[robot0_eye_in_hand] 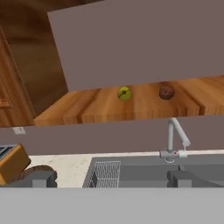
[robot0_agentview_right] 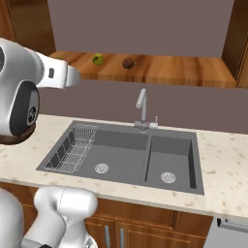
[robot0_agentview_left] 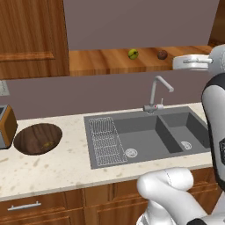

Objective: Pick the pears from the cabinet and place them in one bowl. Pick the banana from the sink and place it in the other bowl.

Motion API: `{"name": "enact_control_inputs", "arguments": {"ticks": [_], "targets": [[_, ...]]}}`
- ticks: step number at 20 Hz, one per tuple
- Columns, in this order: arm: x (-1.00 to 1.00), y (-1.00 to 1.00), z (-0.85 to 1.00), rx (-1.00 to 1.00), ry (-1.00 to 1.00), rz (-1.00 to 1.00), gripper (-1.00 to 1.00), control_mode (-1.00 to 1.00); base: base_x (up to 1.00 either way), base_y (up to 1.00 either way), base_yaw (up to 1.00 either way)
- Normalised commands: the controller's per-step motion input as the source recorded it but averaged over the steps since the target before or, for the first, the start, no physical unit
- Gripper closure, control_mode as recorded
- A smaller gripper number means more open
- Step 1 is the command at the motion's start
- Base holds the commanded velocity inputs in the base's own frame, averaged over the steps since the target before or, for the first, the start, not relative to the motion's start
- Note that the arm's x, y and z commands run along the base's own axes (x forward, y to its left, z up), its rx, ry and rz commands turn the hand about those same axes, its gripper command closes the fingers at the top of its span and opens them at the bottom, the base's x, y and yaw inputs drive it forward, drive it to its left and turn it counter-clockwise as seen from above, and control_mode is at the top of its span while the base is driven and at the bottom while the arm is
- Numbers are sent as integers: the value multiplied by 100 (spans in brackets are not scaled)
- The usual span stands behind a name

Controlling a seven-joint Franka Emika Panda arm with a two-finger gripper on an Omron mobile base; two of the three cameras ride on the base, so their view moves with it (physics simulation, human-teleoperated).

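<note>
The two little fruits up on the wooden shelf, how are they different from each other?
The left pear is yellow-green, while the right pear is reddish brown. The yellow-green pear has a dark spot on it; the brown pear looks mottled. In the hand view the yellow-green pear sits further left, away from above the faucet. Both are small, roundish, similar in size, and rest apart on the same open cabinet shelf.

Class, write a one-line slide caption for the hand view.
Two pears, one yellow-green, one reddish brown, sit apart on the open cabinet shelf above the faucet.
</note>
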Motion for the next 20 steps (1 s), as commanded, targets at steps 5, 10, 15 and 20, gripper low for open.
{"name": "enact_control_inputs", "arguments": {"ticks": [5,10,15,20], "targets": [[58,-16,7,-1,3,-2,-100,-100,0,0,0],[9,-7,-4,0,-1,1,-100,-100,0,0,0],[18,2,-12,-6,0,0,-100,-100,0,0,0],[55,3,-12,-5,0,-2,-100,-100,0,0,0]]}}
